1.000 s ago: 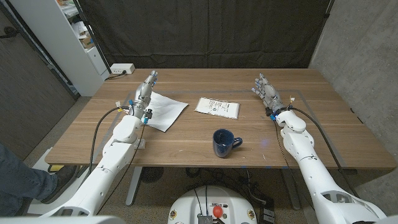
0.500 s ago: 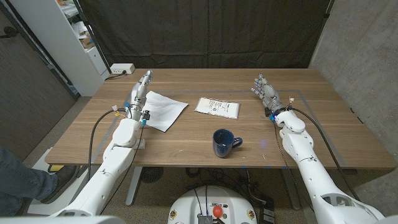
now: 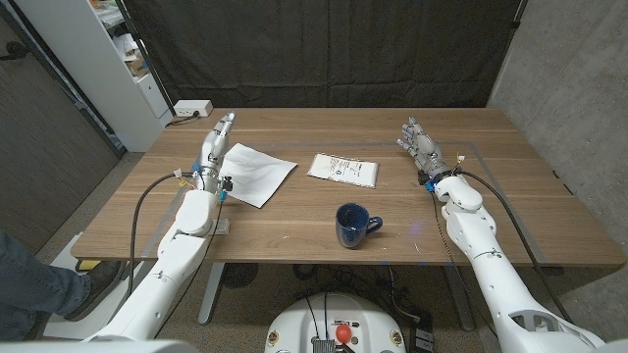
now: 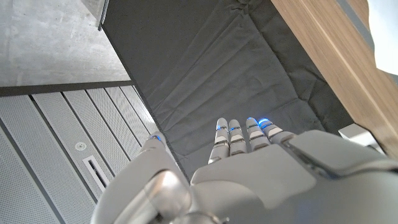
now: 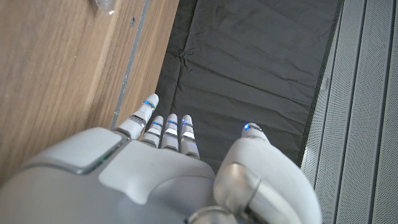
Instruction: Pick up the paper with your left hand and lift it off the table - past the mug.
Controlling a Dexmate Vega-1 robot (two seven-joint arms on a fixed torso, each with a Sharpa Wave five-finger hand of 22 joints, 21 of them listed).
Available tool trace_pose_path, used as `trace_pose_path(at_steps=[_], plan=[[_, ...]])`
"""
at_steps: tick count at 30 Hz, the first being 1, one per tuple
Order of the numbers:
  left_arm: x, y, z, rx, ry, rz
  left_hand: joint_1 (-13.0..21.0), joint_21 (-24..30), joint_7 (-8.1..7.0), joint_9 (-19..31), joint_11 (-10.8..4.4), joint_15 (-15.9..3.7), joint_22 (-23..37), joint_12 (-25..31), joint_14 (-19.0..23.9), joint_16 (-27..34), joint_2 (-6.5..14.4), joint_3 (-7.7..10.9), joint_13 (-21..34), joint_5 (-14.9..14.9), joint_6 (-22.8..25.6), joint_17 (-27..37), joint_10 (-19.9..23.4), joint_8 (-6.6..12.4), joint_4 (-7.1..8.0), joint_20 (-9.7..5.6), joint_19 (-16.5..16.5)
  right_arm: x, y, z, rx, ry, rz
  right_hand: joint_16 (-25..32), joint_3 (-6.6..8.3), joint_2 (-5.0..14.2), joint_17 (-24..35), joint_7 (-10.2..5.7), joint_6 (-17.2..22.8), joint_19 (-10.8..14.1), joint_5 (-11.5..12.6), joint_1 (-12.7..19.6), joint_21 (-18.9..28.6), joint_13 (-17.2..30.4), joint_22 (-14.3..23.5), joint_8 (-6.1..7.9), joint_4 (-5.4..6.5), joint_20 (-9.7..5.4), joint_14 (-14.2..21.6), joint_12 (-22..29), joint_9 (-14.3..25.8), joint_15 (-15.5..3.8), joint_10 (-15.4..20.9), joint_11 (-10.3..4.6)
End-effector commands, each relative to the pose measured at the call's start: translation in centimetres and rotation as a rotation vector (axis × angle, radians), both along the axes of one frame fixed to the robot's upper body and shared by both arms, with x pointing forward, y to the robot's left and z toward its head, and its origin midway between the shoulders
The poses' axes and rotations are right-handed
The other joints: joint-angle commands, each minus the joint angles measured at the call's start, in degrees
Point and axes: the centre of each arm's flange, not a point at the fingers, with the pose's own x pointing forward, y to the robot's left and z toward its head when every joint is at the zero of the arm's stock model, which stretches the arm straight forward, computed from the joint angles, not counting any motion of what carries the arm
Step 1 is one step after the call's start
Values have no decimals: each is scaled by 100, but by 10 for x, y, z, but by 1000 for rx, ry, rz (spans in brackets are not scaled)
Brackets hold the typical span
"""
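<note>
A white sheet of paper (image 3: 252,173) lies on the wooden table (image 3: 294,221) at the left, one corner lifted slightly. My left hand (image 3: 216,143) stands beside the paper's left edge with its fingers straight and apart, holding nothing; the left wrist view shows its fingers (image 4: 244,135) extended and a corner of the paper (image 4: 387,25). A dark blue mug (image 3: 352,226) stands near the table's front middle. My right hand (image 3: 419,143) is at the right side of the table, fingers (image 5: 166,127) spread and empty.
A white printed packet (image 3: 343,169) lies between the paper and my right hand. A white power strip (image 3: 191,109) sits at the back left corner. A shelf unit (image 3: 118,59) stands beyond the table's left side, a black curtain (image 3: 324,49) behind.
My left hand has moved slightly left, still beside the paper's edge. The right hand and the mug have not moved.
</note>
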Motion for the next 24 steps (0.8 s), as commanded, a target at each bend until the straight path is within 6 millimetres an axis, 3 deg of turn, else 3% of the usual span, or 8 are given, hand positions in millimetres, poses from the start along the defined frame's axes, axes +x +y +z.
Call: trace_pose_path(at_steps=[1, 24], plan=[[-4, 1, 0, 39, -31, 78, 79, 52, 8, 31, 17, 17, 30, 24, 60, 49, 10, 11, 11, 68, 79, 13, 68, 40, -65, 17, 55, -4, -4, -2, -2, 4, -9, 12, 6, 34, 2, -22, 43, 62, 34, -6, -25, 20, 17, 0, -18, -59, 44, 8, 29, 5, 33, -12], [-20, -6, 14, 243, -14, 261, 286, 25, -28, 36, -90, -27, 28, 28, 178, 37, 96, 98, 16, 144, 191, 10, 185, 38, -203, 54, 87, 0, -7, -1, 13, 5, 0, 13, -2, 45, -12, -25, 44, 75, 40, -16, -86, 22, 19, -3, -28, -47, 54, 2, 30, 9, 36, -24]])
